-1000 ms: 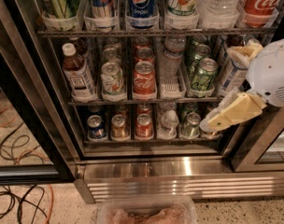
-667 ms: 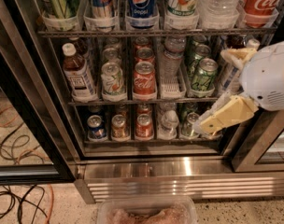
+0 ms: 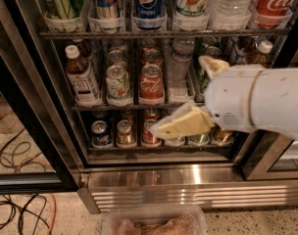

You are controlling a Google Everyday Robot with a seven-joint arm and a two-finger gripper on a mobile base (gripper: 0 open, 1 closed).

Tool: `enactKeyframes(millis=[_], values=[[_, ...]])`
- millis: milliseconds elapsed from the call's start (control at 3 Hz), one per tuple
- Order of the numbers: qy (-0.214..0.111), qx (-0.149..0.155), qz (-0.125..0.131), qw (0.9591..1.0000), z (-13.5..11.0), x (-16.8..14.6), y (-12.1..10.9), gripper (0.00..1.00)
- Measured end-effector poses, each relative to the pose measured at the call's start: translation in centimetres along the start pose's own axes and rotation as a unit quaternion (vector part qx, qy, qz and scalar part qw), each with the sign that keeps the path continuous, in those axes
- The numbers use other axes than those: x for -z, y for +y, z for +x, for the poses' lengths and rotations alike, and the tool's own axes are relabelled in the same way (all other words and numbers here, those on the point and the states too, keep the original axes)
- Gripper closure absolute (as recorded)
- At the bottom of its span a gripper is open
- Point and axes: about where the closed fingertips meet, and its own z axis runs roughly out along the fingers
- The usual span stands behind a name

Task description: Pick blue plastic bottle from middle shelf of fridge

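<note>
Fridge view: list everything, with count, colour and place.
Glass-door fridge: one, black frame, steel base.
Dark wire middle shelf: one, spanning fridge.
Small white-capped plastic bottle of brown drink: one, blue-white label, middle shelf, far left.
Red Coca-Cola can: one in front, middle shelf, centre.
Ribbed clear water bottle: one, right of that can.
Blue Pepsi can: one, top shelf.
Clear plastic tub: one, view's bottom edge.
Cables: several, black and orange, floor left.
Robot's cream hand: one, open, before the shelf's right half.
</note>
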Motion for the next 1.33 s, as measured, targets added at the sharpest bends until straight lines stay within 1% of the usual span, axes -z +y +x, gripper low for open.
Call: enactKeyframes(millis=[333, 667, 1000, 1333], values=[[-0.053, -0.032, 0.014, 0.9980, -3.2, -3.7, 2.0, 0.00], [-0.080, -0.058, 0.017, 0.9950, -5.4, -4.3, 2.5, 0.00], [-0.079, -0.057, 0.016, 0.9951, -5.4, -4.3, 2.5, 0.00], [-0.086, -0.051, -0.009, 0.9949, -5.8, -5.3, 4.0, 0.00]])
